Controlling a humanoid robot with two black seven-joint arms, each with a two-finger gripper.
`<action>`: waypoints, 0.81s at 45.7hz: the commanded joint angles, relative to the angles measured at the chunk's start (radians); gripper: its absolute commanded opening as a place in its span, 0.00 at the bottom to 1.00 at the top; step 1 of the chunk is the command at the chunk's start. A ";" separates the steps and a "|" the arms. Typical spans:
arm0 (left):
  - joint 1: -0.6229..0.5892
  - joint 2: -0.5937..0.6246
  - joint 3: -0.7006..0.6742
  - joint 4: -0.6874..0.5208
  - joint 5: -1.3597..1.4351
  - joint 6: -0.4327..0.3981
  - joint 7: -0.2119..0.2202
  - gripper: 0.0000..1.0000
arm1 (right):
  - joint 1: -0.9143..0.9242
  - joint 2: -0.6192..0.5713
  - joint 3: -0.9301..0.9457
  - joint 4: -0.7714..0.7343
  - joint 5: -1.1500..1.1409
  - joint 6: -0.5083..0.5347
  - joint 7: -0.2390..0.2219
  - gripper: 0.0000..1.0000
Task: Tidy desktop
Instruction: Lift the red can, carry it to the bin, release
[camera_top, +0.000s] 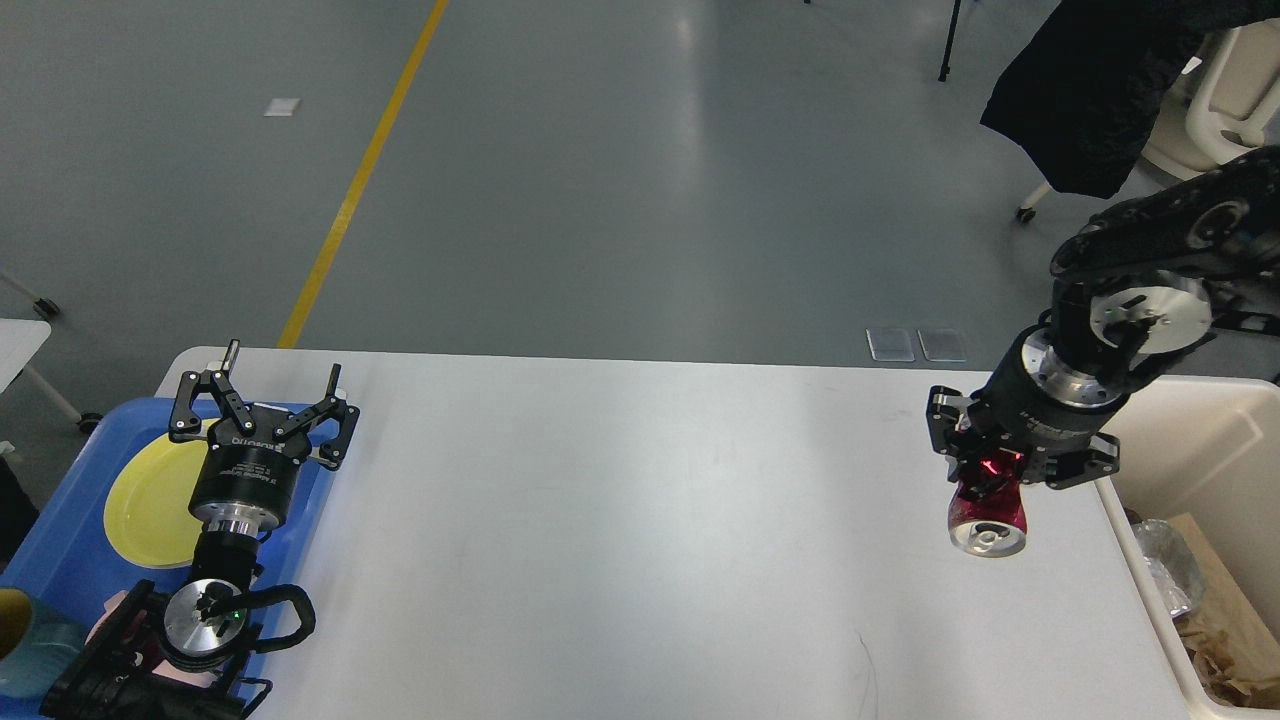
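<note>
Carrying red can (987, 510), pinched in right gripper (985, 478), lifted above right end of desktop (620, 520), near bin (1190, 440). Advice: clear bin wall fully, centre can over opening, then release. Left gripper (262, 400) spread, empty, over blue tray (60, 560).

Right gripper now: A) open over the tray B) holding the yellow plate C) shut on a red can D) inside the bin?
C: the right gripper is clamped on the red can, held near the desktop's right edge, short of the cream bin.
</note>
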 joint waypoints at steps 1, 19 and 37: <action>0.000 0.000 0.000 0.000 0.001 0.000 0.000 0.96 | 0.130 -0.008 -0.119 0.078 -0.007 0.039 0.059 0.00; 0.000 0.000 0.000 0.000 0.000 0.000 0.000 0.96 | 0.223 -0.003 -0.281 0.127 -0.035 0.116 0.366 0.00; 0.000 0.000 0.000 0.000 0.001 0.000 0.000 0.96 | -0.019 -0.231 -0.409 -0.186 -0.027 0.035 0.352 0.00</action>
